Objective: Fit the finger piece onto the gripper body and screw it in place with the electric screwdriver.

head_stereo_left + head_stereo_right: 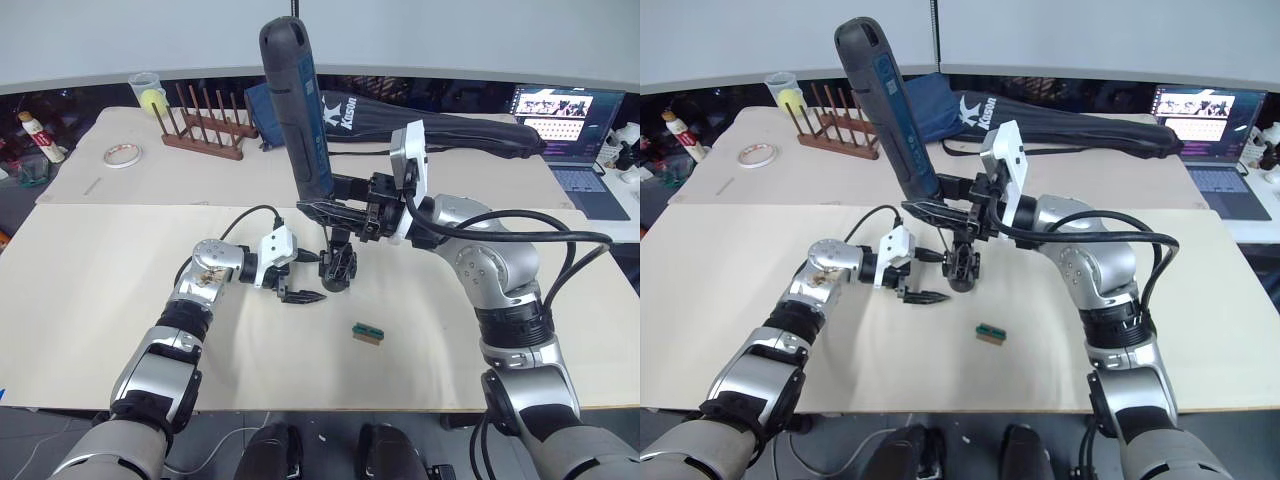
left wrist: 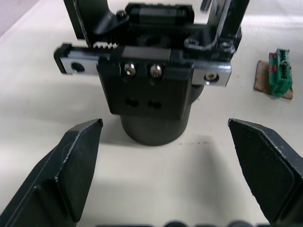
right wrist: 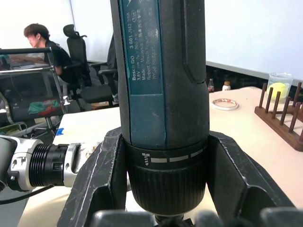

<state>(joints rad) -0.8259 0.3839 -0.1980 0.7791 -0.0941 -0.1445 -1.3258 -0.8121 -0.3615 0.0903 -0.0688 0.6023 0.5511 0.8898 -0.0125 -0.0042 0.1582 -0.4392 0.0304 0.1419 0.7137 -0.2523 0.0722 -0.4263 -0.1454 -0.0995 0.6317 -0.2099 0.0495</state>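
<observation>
My right gripper (image 1: 328, 210) is shut on the electric screwdriver (image 1: 297, 105), a thick blue-black cylinder held nearly upright, its lower end pointing down at the gripper body (image 1: 338, 266). The right wrist view shows both fingers (image 3: 102, 175) clamped around the screwdriver's collar (image 3: 165, 161). The gripper body is a chunky black block standing mid-table. Its toothed rail and two screw heads (image 2: 142, 69) face my left gripper (image 2: 164, 125), which is open just to the left of it, one finger on each side and not touching. I cannot make out the finger piece as a separate part.
A small green block (image 1: 367, 333) lies right of and nearer than the gripper body. On the far table stand a wooden peg rack (image 1: 205, 130), a tape roll (image 1: 122, 154), a cup (image 1: 148, 92), a long black bag (image 1: 430, 125) and a laptop (image 1: 570, 125). A person (image 3: 42, 38) sits in the background.
</observation>
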